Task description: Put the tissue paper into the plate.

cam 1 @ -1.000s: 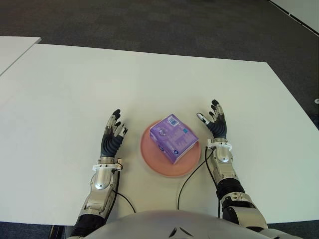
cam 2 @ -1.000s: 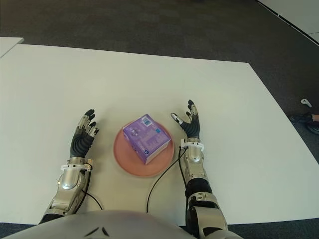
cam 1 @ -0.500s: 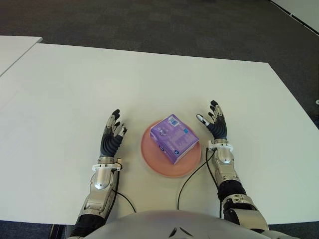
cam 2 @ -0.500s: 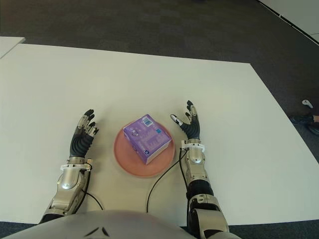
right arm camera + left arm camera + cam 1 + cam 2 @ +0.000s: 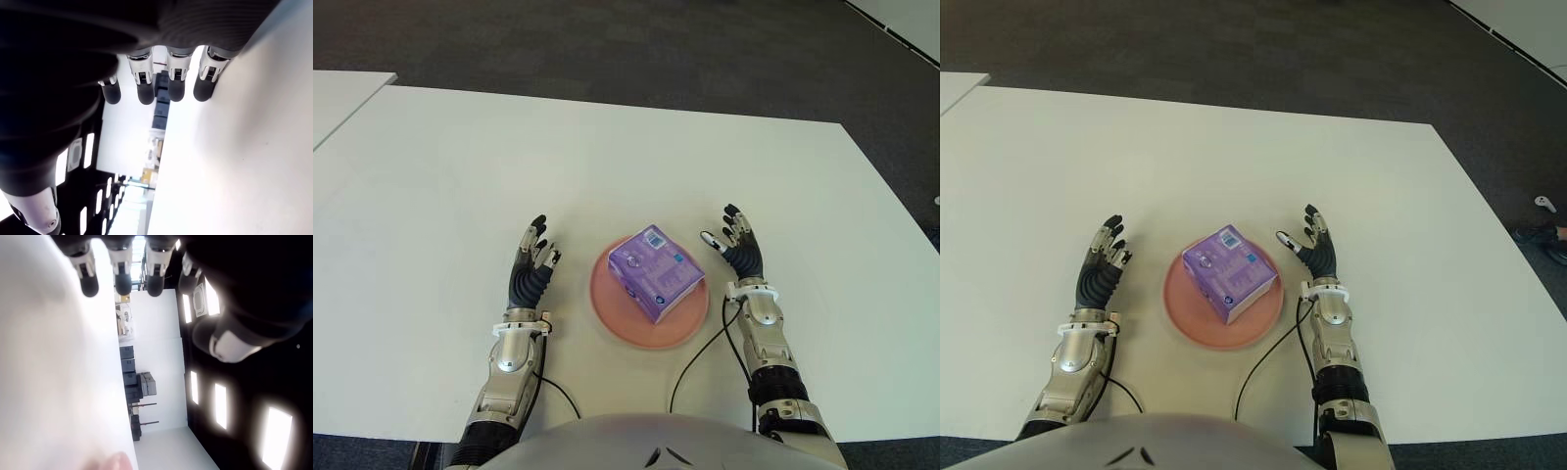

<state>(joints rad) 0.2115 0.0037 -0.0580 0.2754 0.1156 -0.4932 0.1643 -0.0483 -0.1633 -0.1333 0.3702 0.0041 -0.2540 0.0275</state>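
Observation:
A purple pack of tissue paper (image 5: 656, 271) lies in the round pink plate (image 5: 613, 311) near the table's front edge, a little toward the plate's far right side. My right hand (image 5: 736, 247) stands just right of the plate, fingers spread, holding nothing and clear of the pack. My left hand (image 5: 534, 259) shows left of the plate, fingers straight and empty. Both wrist views show extended fingers (image 5: 172, 81) over the white table.
The white table (image 5: 558, 157) stretches wide behind and to both sides of the plate. A black cable (image 5: 705, 338) runs from my right wrist along the plate's front right. Another white table corner (image 5: 342, 93) sits at far left. Dark carpet lies beyond.
My right hand has drawn slightly back and to the right, away from the plate. The tissue pack, plate and left hand have not moved.

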